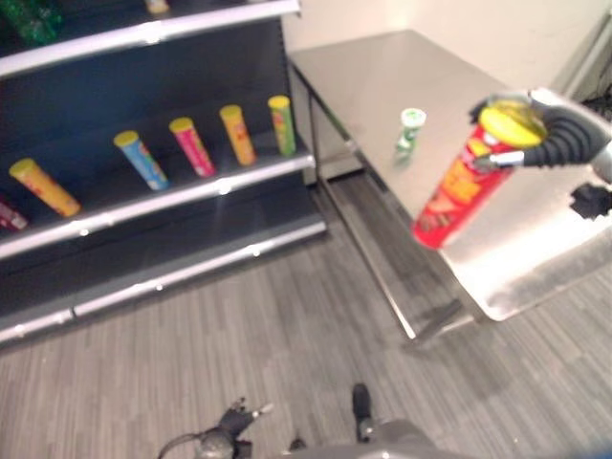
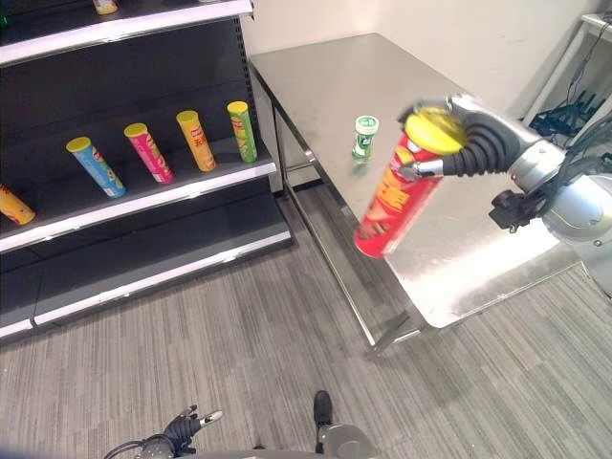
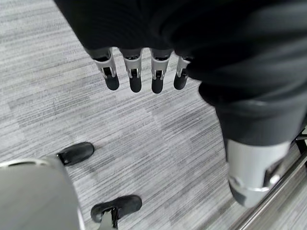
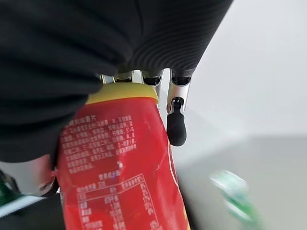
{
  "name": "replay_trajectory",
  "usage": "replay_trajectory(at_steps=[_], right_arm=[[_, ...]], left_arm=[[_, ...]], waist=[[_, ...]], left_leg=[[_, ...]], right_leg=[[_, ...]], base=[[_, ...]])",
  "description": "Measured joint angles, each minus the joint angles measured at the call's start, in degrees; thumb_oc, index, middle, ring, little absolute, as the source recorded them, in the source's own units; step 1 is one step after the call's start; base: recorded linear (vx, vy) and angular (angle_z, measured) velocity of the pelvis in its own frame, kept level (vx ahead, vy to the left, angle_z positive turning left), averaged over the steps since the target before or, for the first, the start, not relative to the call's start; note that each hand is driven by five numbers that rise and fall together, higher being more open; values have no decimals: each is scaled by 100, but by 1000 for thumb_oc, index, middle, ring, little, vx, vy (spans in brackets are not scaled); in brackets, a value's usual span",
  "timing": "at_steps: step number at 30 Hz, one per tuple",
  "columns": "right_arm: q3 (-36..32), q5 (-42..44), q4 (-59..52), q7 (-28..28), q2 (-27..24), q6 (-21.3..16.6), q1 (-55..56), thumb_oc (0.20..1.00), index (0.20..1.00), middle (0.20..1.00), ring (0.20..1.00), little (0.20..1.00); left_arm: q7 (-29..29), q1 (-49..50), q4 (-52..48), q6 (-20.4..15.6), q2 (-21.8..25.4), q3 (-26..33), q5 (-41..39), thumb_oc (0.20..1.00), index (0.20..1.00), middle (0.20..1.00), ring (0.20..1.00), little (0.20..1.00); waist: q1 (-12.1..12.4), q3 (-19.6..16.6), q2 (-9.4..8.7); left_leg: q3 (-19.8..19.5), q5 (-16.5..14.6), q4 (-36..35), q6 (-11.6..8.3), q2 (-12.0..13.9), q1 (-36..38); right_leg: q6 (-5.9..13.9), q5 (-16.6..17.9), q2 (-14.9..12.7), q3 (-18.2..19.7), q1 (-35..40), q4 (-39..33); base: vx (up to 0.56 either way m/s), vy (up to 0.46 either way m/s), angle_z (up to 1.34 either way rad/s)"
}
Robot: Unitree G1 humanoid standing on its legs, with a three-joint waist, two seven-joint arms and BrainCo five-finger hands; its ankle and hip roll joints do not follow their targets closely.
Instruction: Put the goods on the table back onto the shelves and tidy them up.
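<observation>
The right hand (image 2: 459, 143) has its fingers (image 4: 176, 125) curled round the top end of a tall red crisp tube (image 2: 390, 206) with a yellow lid, yellow and orange print down its side and small white text on the back. The tube hangs tilted in the air, lid end up and to the right, base end down and to the left, over the near left edge of the steel tabletop (image 2: 325, 81) and clear of its surface. Farther back on the tabletop stands a small green-and-white bottle (image 2: 363, 136), upright and well apart from the tube.

To the left is a dark shelf unit (image 2: 143, 196). On its middle shelf a row of crisp tubes stands: a blue tube (image 2: 94, 165), a pink tube (image 2: 148, 151), an orange tube (image 2: 194, 140) and a green tube (image 2: 242, 130), all with yellow lids, set apart from one another, with another orange tube (image 1: 43, 186) farther left.

The left hand (image 3: 139, 72) hangs low over the grey striped floor (image 2: 239, 344), its fingers straight and relaxed, holding nothing
</observation>
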Motion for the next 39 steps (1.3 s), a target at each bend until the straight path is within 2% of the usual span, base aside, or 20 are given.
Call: replay_trajectory(at_steps=[6,11,12,13,15,16,17,18,19,20,23,24,25,26,27,28,29,31,33,39], right_arm=[[292,-294,-521,-112,46,-265,-728,200,200,200,200,200],[1827,-409,-413,-194,104,-340,-2379,200,200,200,200,200],[2228,-431,-337,-201,100,-350,-2731,200,200,200,200,200],[2550,-545,-196,-204,114,-338,-3022,200,200,200,200,200],[2665,-638,40,-233,239,-323,-3080,200,200,200,200,200],[2696,-671,115,-272,383,-293,-3086,200,200,200,200,200],[2692,-734,204,-276,400,-293,-3089,200,200,200,200,200],[2701,-751,411,-313,284,-263,-3167,200,200,200,200,200],[2627,-861,662,-391,348,-227,-2975,200,200,200,200,200],[2863,-985,1043,-382,576,-41,-2834,200,200,200,200,200],[2746,-1135,1410,-416,687,64,-2473,200,200,200,200,200],[2912,-1256,1606,-404,776,200,-2381,200,200,200,200,200],[2910,-1333,1649,-404,794,203,-2277,200,200,200,200,200],[2918,-1418,1747,-401,902,234,-2236,200,200,200,200,200],[2896,-1496,1798,-456,1117,296,-2216,200,200,200,200,200],[2924,-1545,1830,-471,1342,301,-2158,200,200,200,200,200],[2938,-1628,1813,-461,1548,304,-2098,200,200,200,200,200],[2883,-1741,1744,-452,1765,291,-2137,200,200,200,200,200],[2738,-1753,1765,-544,2097,322,-2156,200,200,200,200,200],[2458,-1758,2076,-600,1974,424,-2124,200,200,200,200,200]], left_arm=[[46,-22,23,0,-27,175,-103,1000,1000,1000,1000,1000],[93,-51,34,-16,58,213,-276,1000,1000,1000,1000,1000],[104,-103,58,-51,93,214,-375,1000,1000,1000,1000,1000],[121,-199,79,-73,143,293,-505,1000,1000,1000,1000,1000],[146,-258,143,-79,211,366,-649,1000,1000,1000,1000,1000],[182,-347,190,-77,259,372,-715,1000,1000,1000,1000,1000],[204,-281,296,-86,185,363,-735,1000,1000,1000,1000,1000],[200,-237,141,-73,44,360,-779,1000,1000,1000,1000,1000],[225,-267,102,-95,102,364,-787,1000,1000,1000,1000,1000],[246,-192,133,-52,154,318,-841,1000,1000,1000,1000,1000],[248,3,405,-62,163,317,-846,1000,1000,1000,1000,1000],[251,134,410,-38,141,300,-846,1000,1000,1000,1000,1000],[252,262,415,-39,105,265,-846,1000,1000,1000,1000,1000],[237,437,400,-19,22,193,-843,1000,1000,1000,1000,1000],[219,469,394,16,48,186,-843,1000,1000,1000,1000,1000],[228,469,267,33,161,160,-841,1000,1000,1000,1000,1000],[236,455,110,34,387,173,-834,1000,1000,1000,1000,1000],[256,205,-18,12,667,220,-828,1000,1000,1000,1000,1000],[259,-73,-137,-48,746,219,-823,1000,1000,1000,1000,1000],[253,-416,-188,-85,822,193,-821,1000,1000,1000,1000,1000]], waist=[[120,20,-60],[392,196,-303],[422,285,-436],[457,436,-612],[540,488,-686],[572,527,-721],[729,511,-431],[738,525,128],[658,676,-12],[668,630,-48],[796,681,-106],[793,674,-86],[793,644,-20],[817,552,228],[832,545,214],[890,539,21],[931,525,-181],[1050,514,-390],[1080,495,-439],[1069,455,-563]], left_leg=[[-225,1,34,-52,52,-1],[-500,-128,883,-215,116,-393],[-601,-129,1258,-352,88,-646],[-558,-98,1640,-655,134,-930],[-417,-32,1531,-758,446,-1192],[-289,21,1315,-774,464,-1209],[-361,-62,1097,-685,757,-1327],[-485,-100,668,-779,1313,-1306],[-372,219,852,-996,1326,-1452],[-241,368,776,-951,1233,-1505],[-257,420,879,-1039,1142,-1830],[-223,494,668,-1025,1153,-1683],[-221,502,587,-1034,1226,-1650],[-135,469,551,-1009,1355,-1534],[67,928,563,-814,1237,-1511],[358,940,623,-536,1067,-1518],[443,916,762,-440,870,-1549],[526,746,896,-279,649,-1571],[587,674,942,-186,550,-1564],[121,609,850,-6,213,-1738]], right_leg=[[-55,-39,5,-204,106,1],[-206,-144,8,-377,229,2],[-234,-163,-83,-417,248,-10],[-279,-192,-217,-654,320,-40],[-279,-254,-274,-730,254,-44],[-84,-425,-380,-646,56,-48],[87,-621,-208,-610,-96,308],[-297,-1297,-132,-729,-589,2111],[-273,-1755,-329,-589,-543,2359],[-196,-1853,-485,-518,-523,2237],[93,-1602,-832,-271,-326,1564],[298,-1200,-940,-125,-40,1140],[439,-1053,-970,-59,104,916],[559,-988,-995,-102,254,644],[691,-902,-1227,-47,326,482],[568,-937,-1490,-139,378,327],[444,-524,-1663,-178,449,325],[606,-130,-1789,-286,586,174],[661,147,-1935,-302,602,166],[765,212,-2076,-228,594,497]], base=[[-9,-72,18],[-44,1,30],[49,111,82],[59,137,106],[56,135,76],[58,123,16],[176,274,18],[119,150,48],[270,358,71],[328,521,56],[256,476,26],[120,323,26],[175,454,4],[163,401,-17],[143,374,-41],[115,363,-38],[74,343,-22],[71,355,-8],[99,268,8],[154,167,40]])
